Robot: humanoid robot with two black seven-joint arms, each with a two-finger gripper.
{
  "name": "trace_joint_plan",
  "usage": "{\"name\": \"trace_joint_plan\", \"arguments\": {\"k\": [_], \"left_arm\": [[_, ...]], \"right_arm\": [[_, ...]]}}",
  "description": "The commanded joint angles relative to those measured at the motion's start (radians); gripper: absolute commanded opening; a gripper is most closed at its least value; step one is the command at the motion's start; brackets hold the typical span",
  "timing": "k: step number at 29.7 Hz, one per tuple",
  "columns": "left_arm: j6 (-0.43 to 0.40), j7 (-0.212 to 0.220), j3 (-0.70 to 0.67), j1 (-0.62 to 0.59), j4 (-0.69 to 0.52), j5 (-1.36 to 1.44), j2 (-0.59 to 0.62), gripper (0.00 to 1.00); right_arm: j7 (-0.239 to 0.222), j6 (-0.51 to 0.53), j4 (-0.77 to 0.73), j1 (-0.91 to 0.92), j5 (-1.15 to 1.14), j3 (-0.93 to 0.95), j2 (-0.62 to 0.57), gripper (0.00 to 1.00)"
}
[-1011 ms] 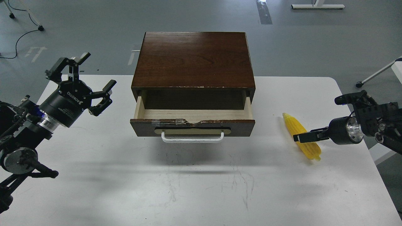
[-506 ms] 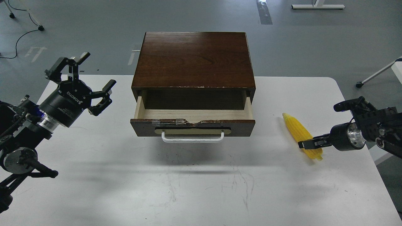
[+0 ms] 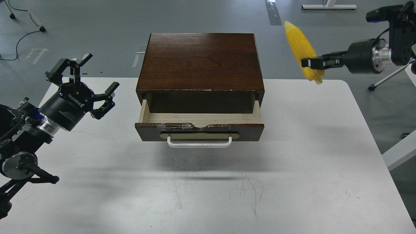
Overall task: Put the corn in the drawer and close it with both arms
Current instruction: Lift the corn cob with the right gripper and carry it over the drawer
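The yellow corn [image 3: 300, 47] hangs high in the air at the upper right, to the right of the cabinet and above the table's far edge. My right gripper [image 3: 308, 62] is shut on its lower half. The dark brown drawer [image 3: 199, 125] stands pulled open at the table's middle, its pale wood inside bare and its white handle [image 3: 199, 143] facing me. My left gripper [image 3: 87, 79] is open and empty, held above the table to the left of the drawer.
The dark wooden cabinet [image 3: 200, 61] that holds the drawer stands at the white table's [image 3: 227, 188] far middle. Cables and furniture legs lie on the grey floor beyond. A white frame stands off the table's right edge [image 3: 399, 152].
My right gripper closed on the corn where it lay on the table at the right and lifted it high, up and slightly back. The left arm has barely moved.
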Motion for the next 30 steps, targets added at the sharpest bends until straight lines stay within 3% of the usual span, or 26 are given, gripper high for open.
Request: {"name": "trace_joint_plan", "arguments": {"k": [1, 7, 16, 30], "left_arm": [[0.000, 0.000, 0.000, 0.000, 0.000, 0.000, 0.000, 1.00], [0.000, 0.000, 0.000, 0.000, 0.000, 0.000, -0.002, 1.00], [0.000, -0.002, -0.001, 0.000, 0.000, 0.000, 0.014, 1.00], [0.000, -0.002, -0.003, 0.002, 0.000, 0.000, 0.015, 1.00]], "right_arm": [[0.000, 0.003, 0.076, 0.126, 0.001, -0.046, 0.068, 0.13], [0.000, 0.003, 0.193, 0.272, -0.004, -0.172, 0.206, 0.13], [0.000, -0.008, 0.180, 0.296, -0.079, -0.273, 0.436, 0.13], [0.000, -0.102, 0.068, 0.253, -0.180, -0.398, 0.576, 0.17]]}}
